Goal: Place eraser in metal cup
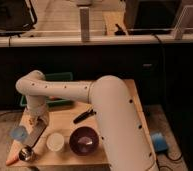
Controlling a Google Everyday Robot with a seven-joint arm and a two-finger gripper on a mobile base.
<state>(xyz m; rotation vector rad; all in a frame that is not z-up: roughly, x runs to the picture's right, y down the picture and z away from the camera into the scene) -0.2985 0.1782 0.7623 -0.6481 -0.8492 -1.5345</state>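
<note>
Tabletop of pale wood point(65, 117), seen from above and behind the robot's large white arm point(112, 120), which fills the right half of the scene and bends leftward to a gripper point(35, 124) hanging low over the table's left side. Flat dark grey rectangular eraser point(37, 134): directly beneath the gripper, tilted with its lower end toward the front-left corner; whether it rests on the table or is lifted cannot be told. Small shiny silver cylindrical metal cup point(26, 153): standing at the front-left corner, just beside the eraser's lower end. Light blue cup point(19, 133): left edge of the table, just left of the eraser. White cup point(55, 142): front edge, between the metal cup and a purple bowl point(83, 140). Black-handled utensil point(83, 116): lying diagonally near the table's middle, partly under the arm. Green tray point(61, 78): at the table's back-left, mostly hidden behind the arm. Orange item point(11, 161): at the front-left edge, beside the metal cup. Blue object point(158, 142): off the table, low at the right.
</note>
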